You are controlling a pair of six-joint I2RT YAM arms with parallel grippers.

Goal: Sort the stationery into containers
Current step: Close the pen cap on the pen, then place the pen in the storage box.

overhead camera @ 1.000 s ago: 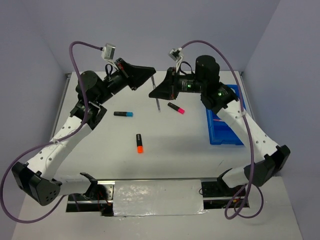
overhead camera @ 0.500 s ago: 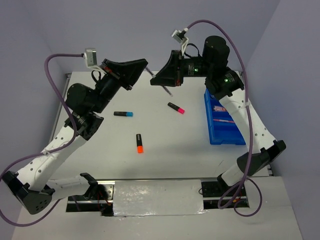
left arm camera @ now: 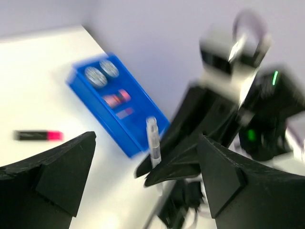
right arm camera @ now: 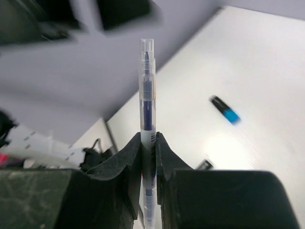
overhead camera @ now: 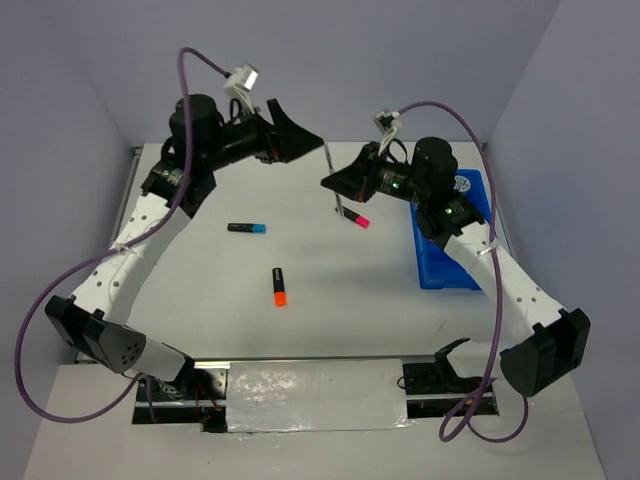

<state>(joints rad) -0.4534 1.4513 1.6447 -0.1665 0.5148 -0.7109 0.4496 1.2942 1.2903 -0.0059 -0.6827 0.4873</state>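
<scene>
The right hand (right arm camera: 147, 139) is clenched on a clear pen (right arm camera: 147, 90), raised above the surface (overhead camera: 200, 290) near its far edge. The left hand (overhead camera: 305, 141) is released, its jaws spread wide and holding nothing. The blue tray (overhead camera: 432, 278) lies along the right edge. The blue-ended marker (overhead camera: 246, 228), orange-ended marker (overhead camera: 280, 287) and pink-ended marker (overhead camera: 352, 216) lie mid-surface.

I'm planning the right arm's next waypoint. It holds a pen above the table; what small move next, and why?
Probably swing the clear pen over to the blue tray on the right: the right fingers clamp it, and the left fingers stand open, apart from it.
</scene>
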